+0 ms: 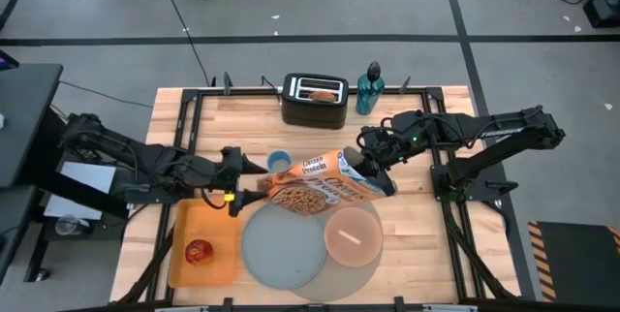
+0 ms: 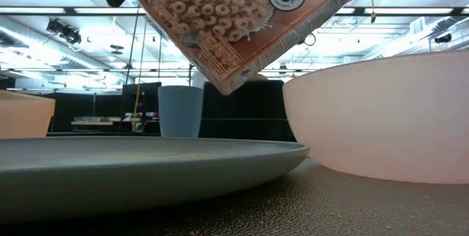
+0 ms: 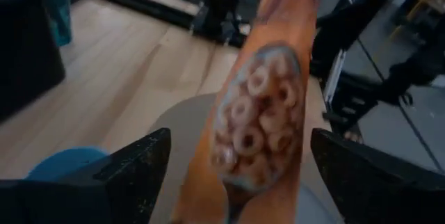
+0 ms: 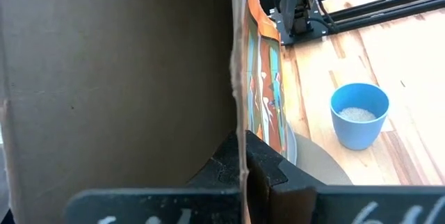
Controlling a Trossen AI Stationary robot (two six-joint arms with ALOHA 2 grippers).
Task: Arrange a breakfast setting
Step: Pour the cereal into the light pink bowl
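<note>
Orange cereal box (image 1: 315, 184) tilting above the blue-grey plate (image 1: 281, 249), right end effector (image 1: 366, 169) clamping its upper end, left end effector (image 1: 240, 196) spread wide at its lower end, pink bowl (image 1: 353, 235) sitting alongside on the grey mat (image 1: 358, 275), red apple (image 1: 200, 251) lying on the tray (image 1: 179, 264).

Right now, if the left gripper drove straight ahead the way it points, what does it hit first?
Probably the orange cardboard cereal box: it stands right ahead between the left gripper's open fingers. How far ahead is unclear.
</note>
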